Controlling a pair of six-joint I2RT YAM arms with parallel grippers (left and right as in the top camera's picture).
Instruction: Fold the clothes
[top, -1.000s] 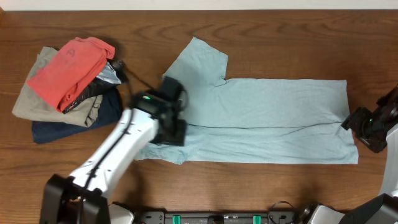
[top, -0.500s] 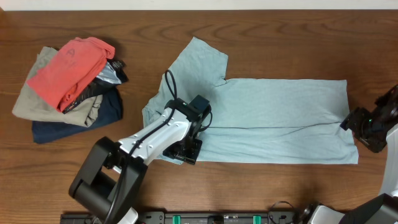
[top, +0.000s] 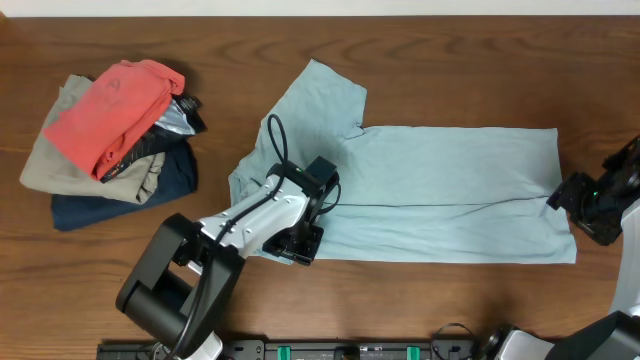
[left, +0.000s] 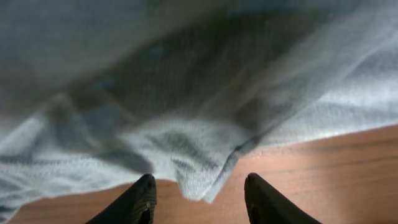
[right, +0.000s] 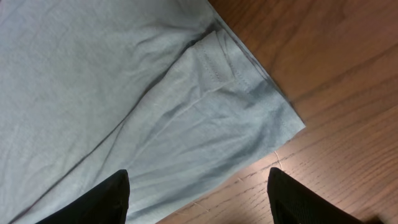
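Note:
The pale light-blue garment (top: 440, 190) lies spread on the table, folded lengthwise, one sleeve pointing to the far side. My left gripper (top: 300, 240) is open, low over the garment's near-left edge. In the left wrist view a bunched fold of the cloth (left: 199, 155) hangs between the open fingers (left: 199, 199) without being pinched. My right gripper (top: 585, 210) is open at the garment's right hem. The right wrist view shows that hem corner (right: 249, 99) flat on the wood ahead of the spread fingers (right: 196, 199).
A pile of folded garments sits at the far left: a coral-red one (top: 115, 110) on top of beige (top: 50, 160) and navy (top: 120, 195) ones. Bare wooden table (top: 450, 60) surrounds the garment.
My left gripper moved down and toward the near side to the garment's near-left edge, and the near-left part of the cloth now lies bunched inward. The right arm has not moved.

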